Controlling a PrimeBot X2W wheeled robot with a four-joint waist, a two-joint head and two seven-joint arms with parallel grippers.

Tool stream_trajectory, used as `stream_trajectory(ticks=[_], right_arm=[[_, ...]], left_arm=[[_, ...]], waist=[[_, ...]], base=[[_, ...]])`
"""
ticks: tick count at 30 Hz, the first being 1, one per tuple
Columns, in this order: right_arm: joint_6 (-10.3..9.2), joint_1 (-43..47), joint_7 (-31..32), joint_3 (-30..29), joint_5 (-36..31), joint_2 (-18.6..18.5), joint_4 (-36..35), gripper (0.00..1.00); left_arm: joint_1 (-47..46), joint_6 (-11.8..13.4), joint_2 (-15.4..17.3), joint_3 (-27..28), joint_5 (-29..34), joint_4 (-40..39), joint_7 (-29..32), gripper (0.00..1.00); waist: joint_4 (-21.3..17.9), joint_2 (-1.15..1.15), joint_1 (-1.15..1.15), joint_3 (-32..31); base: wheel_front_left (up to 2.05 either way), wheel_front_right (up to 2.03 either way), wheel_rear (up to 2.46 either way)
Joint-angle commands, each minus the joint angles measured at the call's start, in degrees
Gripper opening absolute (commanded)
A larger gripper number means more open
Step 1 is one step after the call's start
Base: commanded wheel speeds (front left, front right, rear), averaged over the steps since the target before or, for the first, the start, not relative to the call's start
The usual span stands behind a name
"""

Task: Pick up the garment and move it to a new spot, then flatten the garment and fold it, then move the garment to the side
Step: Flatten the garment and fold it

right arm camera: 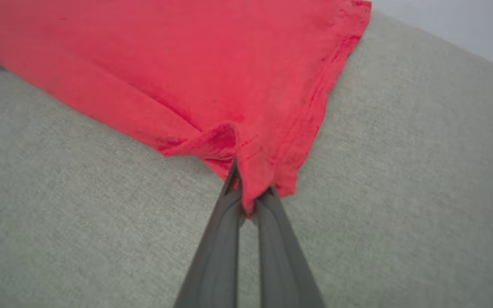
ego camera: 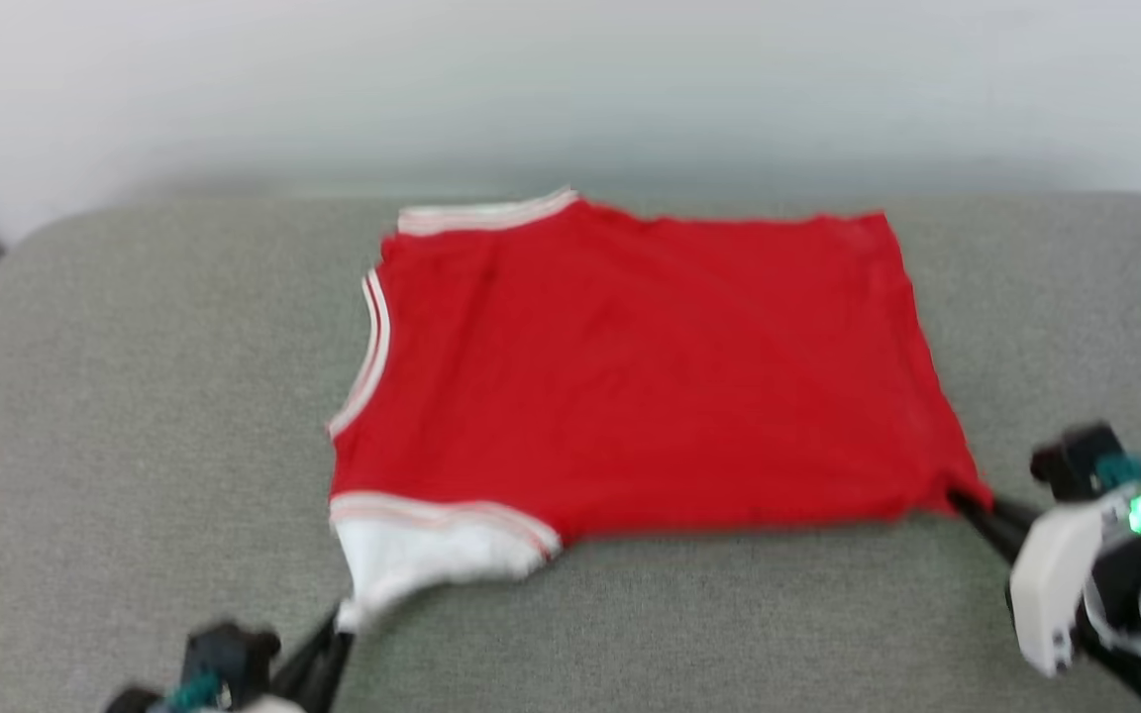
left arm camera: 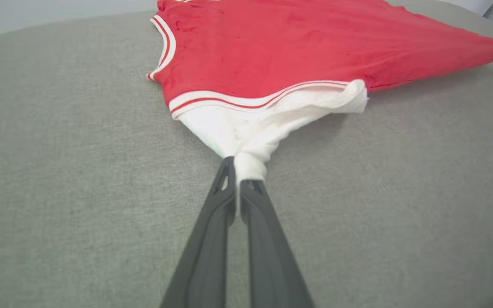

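The garment (ego camera: pixel 650 366) lies spread on the grey cushion (ego camera: pixel 135 396), ahead of both grippers. The left gripper (left arm camera: pixel 240 176) pinches its white sleeve (left arm camera: pixel 246 124) tightly, and the right gripper (right arm camera: pixel 250 194) pinches a red hem corner (right arm camera: pixel 268 171). For good flattening, pull both corners outward evenly and keep low.

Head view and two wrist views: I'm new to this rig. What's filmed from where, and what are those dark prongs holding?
The head view looks down from the robot's head at a red garment spread on a grey padded surface. Each wrist view looks along one arm's two dark fingers, its gripper. The left gripper is shut on the garment's white sleeve; the right gripper is shut on a red hem corner. The cloth is drawn to a point at both grips.
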Motion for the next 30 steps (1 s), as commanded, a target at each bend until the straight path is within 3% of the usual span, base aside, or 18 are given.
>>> stream_trajectory(ticks=[1, 6, 16, 23, 30], right_arm=[[-0.04, 2.3, -0.5, -0.3, 0.5, -0.7, -0.4, 0.00], [-0.04, 11.3, -1.5, -2.8, 0.8, -2.9, -2.8, 0.00], [-0.05, 27.0, 0.8, -10.8, -1.0, -5.3, -10.0, 0.00], [-0.04, 30.1, 4.7, -18.8, -4.7, -3.5, -15.1, 0.00], [-0.04, 28.9, 9.4, -26.3, -8.5, -2.2, -20.9, 0.00]], left_arm=[[1.9, 0.7, 0.3, -0.2, -0.5, -0.7, 0.1, 0.00], [10.0, 3.8, 1.0, -1.1, -2.3, -4.0, 0.4, 0.00], [19.2, 6.5, 1.6, -2.9, -5.1, -7.1, 1.2, 0.00], [14.0, 5.7, 1.9, -2.6, -2.0, -7.1, 0.7, 0.00], [3.0, 2.6, 2.5, -1.8, 1.2, -6.5, 2.7, 0.00]], waist=[[0.2, 0.00, 0.02, -2.2], [0.6, 0.00, 0.02, -5.0], [1.0, 0.00, 0.02, -6.8], [0.7, 0.00, 0.02, -6.3], [-0.3, 0.00, 0.02, -3.5]], base=[[0.00, 0.00, 0.00], [0.00, 0.00, 0.00], [0.00, 0.00, 0.00], [0.00, 0.00, 0.00], [0.00, 0.00, 0.00]])
